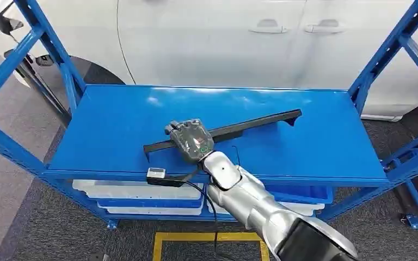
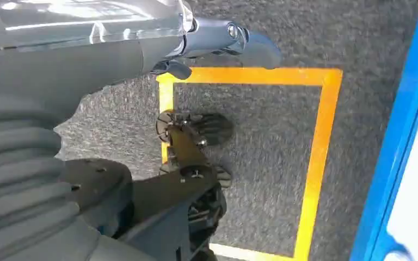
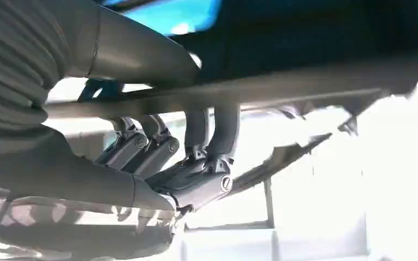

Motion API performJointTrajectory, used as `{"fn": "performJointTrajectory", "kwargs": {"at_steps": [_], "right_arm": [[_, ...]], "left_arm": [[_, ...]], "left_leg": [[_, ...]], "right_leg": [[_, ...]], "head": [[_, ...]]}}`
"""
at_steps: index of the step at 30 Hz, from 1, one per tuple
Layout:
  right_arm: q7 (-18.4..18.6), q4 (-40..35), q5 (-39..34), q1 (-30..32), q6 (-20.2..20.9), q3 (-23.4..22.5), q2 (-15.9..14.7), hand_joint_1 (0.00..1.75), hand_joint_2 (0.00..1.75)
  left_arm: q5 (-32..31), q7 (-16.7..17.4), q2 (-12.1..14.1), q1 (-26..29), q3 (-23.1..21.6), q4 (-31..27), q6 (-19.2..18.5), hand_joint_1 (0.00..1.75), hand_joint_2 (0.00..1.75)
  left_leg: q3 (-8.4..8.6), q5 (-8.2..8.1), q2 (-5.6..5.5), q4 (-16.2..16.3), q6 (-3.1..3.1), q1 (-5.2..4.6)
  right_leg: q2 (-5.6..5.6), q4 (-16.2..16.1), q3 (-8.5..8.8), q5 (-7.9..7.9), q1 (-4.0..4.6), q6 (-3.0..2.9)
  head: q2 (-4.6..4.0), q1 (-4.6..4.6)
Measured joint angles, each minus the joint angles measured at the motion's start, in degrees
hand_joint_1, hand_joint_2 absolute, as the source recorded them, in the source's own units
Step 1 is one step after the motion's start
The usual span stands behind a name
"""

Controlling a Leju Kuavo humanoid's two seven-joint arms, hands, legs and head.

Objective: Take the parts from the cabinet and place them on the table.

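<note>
A long black part [image 1: 250, 126] is held slantwise above the blue shelf top [image 1: 114, 125], its far end with a small hook toward the right. My right hand [image 1: 191, 140] holds the part left of its middle. In the right wrist view its dark fingers [image 3: 217, 130] curl over the bar [image 3: 305, 81], with the thumb on the bar's other side. My left hand [image 2: 87, 109] hangs above the carpet floor; its thumb [image 2: 223, 37] stands apart from the dark fingers, with nothing between them.
Blue frame uprights [image 1: 49, 43] [image 1: 386, 54] flank the shelf, and a white car [image 1: 223, 38] stands right behind it. White and blue bins [image 1: 136, 193] sit on the level below. A small white device [image 1: 156, 174] with a cable hangs at the front edge. Yellow floor marking [image 2: 315, 163].
</note>
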Motion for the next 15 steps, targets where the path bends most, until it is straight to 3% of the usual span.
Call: {"fn": "performJointTrajectory", "kwargs": {"at_steps": [2, 4, 5, 6, 7, 8, 10, 11, 15], "right_arm": [[-8.5, -10.3, -13.8, 3.7, 0.3, -4.5, -1.9, 1.75, 1.75], [-15.5, -20.5, -27.5, 7.2, 2.0, -8.5, -3.9, 1.75, 1.75], [-18.3, -25.2, -32.5, 9.0, 2.9, -10.4, -4.9, 1.75, 1.75], [-20.3, -29.7, -35.8, 10.7, 3.8, -12.0, -5.8, 1.75, 1.75], [-21.6, -34.0, -39.4, 12.4, 5.0, -13.5, -6.6, 1.75, 1.75], [-23.7, -37.3, -42.9, 14.1, 6.2, -14.6, -7.2, 1.75, 1.75], [-28.1, -44.3, -50.0, 17.1, 8.8, -16.6, -8.1, 1.75, 1.75], [-29.4, -47.2, -52.6, 18.0, 9.9, -17.4, -8.4, 1.75, 1.75], [-30.2, -55.5, -54.7, 21.1, 11.7, -19.6, -9.4, 1.75, 1.75]], "left_arm": [[0.0, -0.3, 0.0, -0.1, 0.4, 0.0, 0.2, 0.0, 1.75], [0.0, -0.3, 0.1, 0.0, 0.9, 0.0, 0.4, 0.0, 1.75], [0.0, -0.3, 0.1, 0.1, 1.2, 0.0, 0.3, 0.0, 1.75], [0.0, -0.3, 0.1, 0.1, 1.4, 0.0, 0.4, 0.0, 1.75], [0.0, -0.3, 0.1, 0.2, 1.6, 0.0, 0.6, 0.0, 1.75], [0.0, -0.4, 0.1, 0.2, 1.7, 0.0, 0.9, 0.0, 1.75], [0.0, -0.7, 0.1, 0.1, 1.9, 0.0, 1.3, 0.0, 1.75], [-0.1, -0.8, 0.1, 0.1, 2.0, 0.0, 1.3, 0.0, 1.75], [-0.3, -1.0, 0.1, 0.1, 2.6, 0.0, 1.4, 0.0, 1.75]], "left_leg": [[0.11, 0.17, -0.01, -0.3, 0.75, 0.16], [0.08, 0.07, 0.02, -0.3, 1.15, -0.03], [0.08, -0.01, 0.02, -0.3, 1.29, -0.12], [0.12, -0.06, 0.02, -0.2, 1.35, -0.18], [0.21, -0.12, 0.01, -0.2, 1.37, -0.23], [0.26, -0.19, -0.02, -0.1, 1.36, -0.25], [0.39, -0.44, -0.08, 0.1, 1.12, -0.28], [0.27, -0.63, -0.05, 0.3, 0.84, -0.43], [0.46, -0.79, 0.08, 0.1, -0.3, -0.67]], "right_leg": [[-0.02, 2.7, -1.12, -2.26, -0.3, 0.54], [0.01, 12.1, -5.69, -6.94, -0.35, 0.73], [0.01, 16.5, -7.86, -8.42, -0.36, 0.8], [0.01, 19.0, -9.26, -8.62, -0.35, 0.84], [0.01, 18.3, -9.21, -7.35, -0.35, 0.81], [0.0, 15.0, -7.83, -5.0, -0.35, 0.66], [-0.02, 4.4, -2.78, -0.01, -0.31, 0.13], [-0.06, 0.8, -1.24, 0.19, -0.23, -0.15], [0.18, 0.8, -1.36, 0.33, 0.11, -1.02]], "head": [[0.0, 0.02], [-0.02, 0.0], [0.0, 0.02], [-0.02, 0.02], [-0.02, 0.02], [0.0, 0.02], [-0.02, 0.02], [0.0, 0.02], [-0.02, 0.02]]}}
